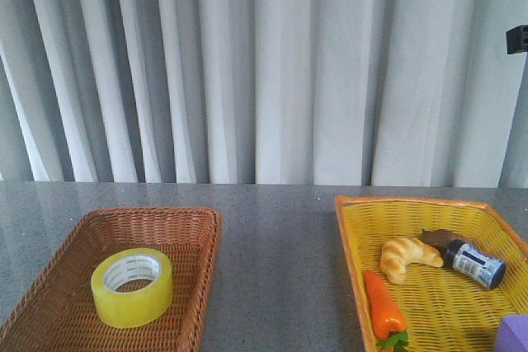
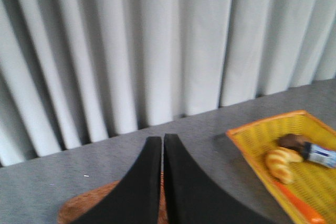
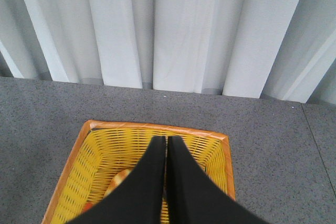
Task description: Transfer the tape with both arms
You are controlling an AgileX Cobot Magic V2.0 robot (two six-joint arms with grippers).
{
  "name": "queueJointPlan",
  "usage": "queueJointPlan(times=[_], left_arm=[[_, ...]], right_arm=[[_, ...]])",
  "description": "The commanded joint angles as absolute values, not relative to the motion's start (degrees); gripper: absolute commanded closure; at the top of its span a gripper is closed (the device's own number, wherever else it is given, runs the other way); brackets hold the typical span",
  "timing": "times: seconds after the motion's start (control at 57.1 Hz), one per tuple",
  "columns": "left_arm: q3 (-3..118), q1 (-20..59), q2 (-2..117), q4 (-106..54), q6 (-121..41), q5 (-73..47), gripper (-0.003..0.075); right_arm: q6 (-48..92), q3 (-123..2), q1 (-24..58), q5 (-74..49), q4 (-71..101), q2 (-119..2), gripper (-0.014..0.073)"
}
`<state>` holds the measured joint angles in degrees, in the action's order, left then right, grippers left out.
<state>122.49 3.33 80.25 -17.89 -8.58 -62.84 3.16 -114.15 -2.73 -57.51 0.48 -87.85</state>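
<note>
just one tape (image 1: 132, 287), two baskets (image 1: 186, 228)

Two woven baskets: one brown wicker basket (image 1: 198, 232) and one yellow wicker basket (image 1: 429, 212). One wide roll of translucent yellow-green tape (image 1: 132, 287). One orange carrot (image 1: 384, 307), one golden croissant (image 1: 406, 256), one small dark bottle with a blue label (image 1: 472, 261), one purple block (image 1: 516, 335). Two black hands, the left (image 2: 162, 142) and the right (image 3: 166, 142).
</note>
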Motion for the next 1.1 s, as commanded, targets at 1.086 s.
queueJointPlan(times=[1.086], left_arm=[[3.64, 3.55, 5.03, 0.32, -5.13, 9.48, 0.0727]], right_arm=[[3.55, -115.44, -3.05, -53.65, 0.46, -86.01, 0.0601]])
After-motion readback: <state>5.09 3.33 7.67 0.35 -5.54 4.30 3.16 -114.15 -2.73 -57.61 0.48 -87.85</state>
